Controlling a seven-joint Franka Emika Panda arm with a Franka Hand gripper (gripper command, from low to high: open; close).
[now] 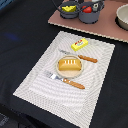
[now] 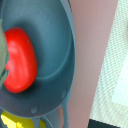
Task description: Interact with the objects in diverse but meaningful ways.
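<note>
End effector fingers cannot be made out in either view, so its opening and any hold cannot be told; the wrist view looks straight down into a grey-blue pot (image 2: pixel 50 60) holding the red tomato (image 2: pixel 20 60). Landmark: the striped placemat (image 1: pixel 95 75) on the dark bench (image 1: pixel 20 35). Bread loaf (image 1: pixel 69 66) lies at the placemat's centre, between a knife (image 1: pixel 80 56) and a fork (image 1: pixel 66 80). Butter block (image 1: pixel 79 44) lies near the placemat's far edge. Beyond the placemat, a pink board (image 1: pixel 107 27) carries two pots: one with the tomato (image 1: pixel 90 12), the other (image 1: pixel 68 10) with a yellow cheese wedge (image 1: pixel 67 7).
</note>
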